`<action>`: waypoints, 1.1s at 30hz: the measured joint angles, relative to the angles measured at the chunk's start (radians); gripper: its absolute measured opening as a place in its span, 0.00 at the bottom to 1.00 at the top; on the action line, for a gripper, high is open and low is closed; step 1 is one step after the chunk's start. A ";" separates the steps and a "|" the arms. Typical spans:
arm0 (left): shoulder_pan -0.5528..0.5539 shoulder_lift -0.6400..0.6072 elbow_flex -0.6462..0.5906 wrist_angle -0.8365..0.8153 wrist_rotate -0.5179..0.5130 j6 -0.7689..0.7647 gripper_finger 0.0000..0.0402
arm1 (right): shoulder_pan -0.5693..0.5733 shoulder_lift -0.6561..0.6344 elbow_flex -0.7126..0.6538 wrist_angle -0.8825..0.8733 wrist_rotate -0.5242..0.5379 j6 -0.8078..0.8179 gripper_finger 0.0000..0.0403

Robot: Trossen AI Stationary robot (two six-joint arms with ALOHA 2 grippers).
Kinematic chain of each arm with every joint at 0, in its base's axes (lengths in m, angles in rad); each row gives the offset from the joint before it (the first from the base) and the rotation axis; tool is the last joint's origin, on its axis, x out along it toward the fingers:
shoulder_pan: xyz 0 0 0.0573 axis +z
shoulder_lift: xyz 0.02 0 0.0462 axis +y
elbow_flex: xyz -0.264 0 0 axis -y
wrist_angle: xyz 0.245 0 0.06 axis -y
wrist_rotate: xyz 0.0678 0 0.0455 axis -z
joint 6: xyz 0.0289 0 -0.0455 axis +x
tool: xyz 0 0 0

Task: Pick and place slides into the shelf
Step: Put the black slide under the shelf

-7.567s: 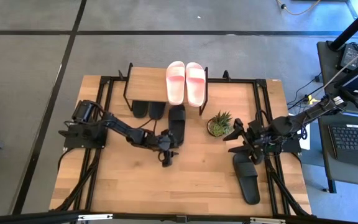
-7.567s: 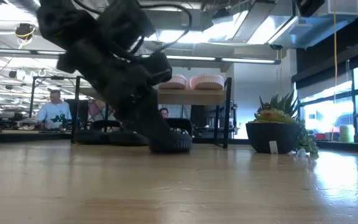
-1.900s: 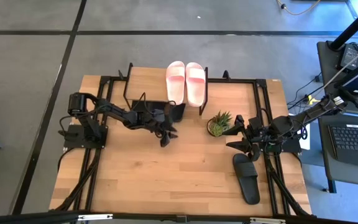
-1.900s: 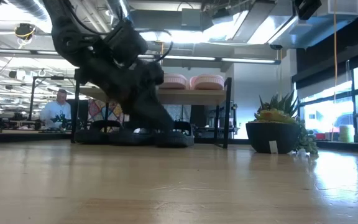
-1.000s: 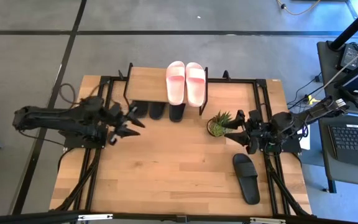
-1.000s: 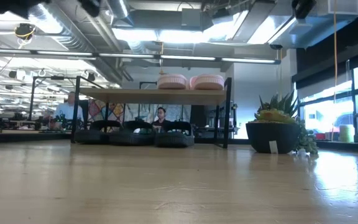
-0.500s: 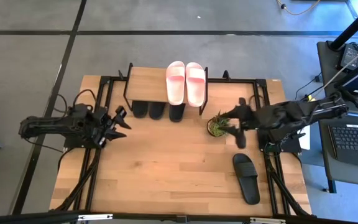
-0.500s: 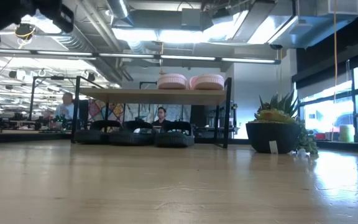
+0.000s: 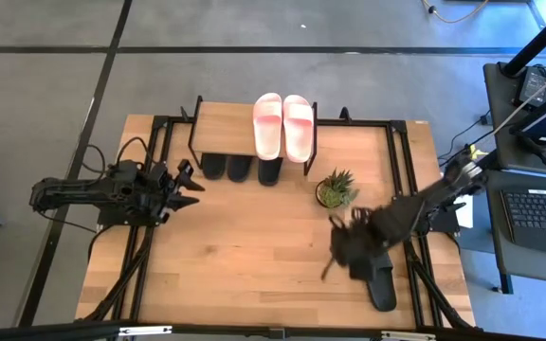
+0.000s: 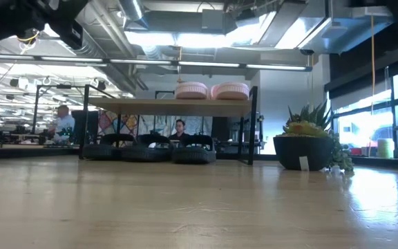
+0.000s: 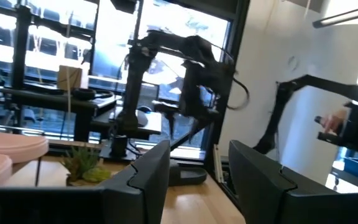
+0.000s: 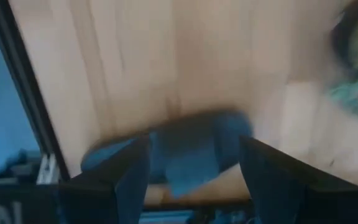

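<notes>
A pale pink pair of slides lies on the shelf's plank top, also seen in the low view. Three black slides rest on the table under the shelf. One more black slide lies sole down near the table's right front. My right gripper is open over that slide's far end; in the right wrist view the slide shows blurred ahead of the spread fingers. My left gripper is open and empty at the table's left side.
A small potted plant stands between the shelf and the lone black slide, close to my right arm; it also shows in the low view. Black frame rails run along the table's left and right sides. People sit in the room behind the shelf.
My right gripper has swung from beside the plant toward the table's near edge and down over the lone black slide, moving fast and blurred. The slide has stayed where it was. My left gripper has drawn up and far back toward the table's left edge.
</notes>
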 joint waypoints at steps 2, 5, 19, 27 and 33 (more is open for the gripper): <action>0.000 0.000 0.000 -0.001 -0.014 0.001 0.39 | 0.060 0.033 -0.008 -0.004 -0.002 0.028 0.59; 0.000 0.000 0.000 -0.001 -0.030 0.001 0.39 | 0.132 0.064 -0.021 0.002 -0.002 0.069 0.59; 0.000 0.000 0.000 -0.005 -0.030 -0.001 0.39 | 0.335 0.099 -0.213 0.107 0.045 0.265 0.59; 0.000 0.000 0.000 -0.005 -0.030 -0.001 0.39 | 0.338 0.100 -0.349 0.185 0.046 0.336 0.59; 0.000 0.000 0.000 -0.005 -0.030 -0.003 0.39 | 0.338 0.100 -0.406 0.191 0.047 0.415 0.58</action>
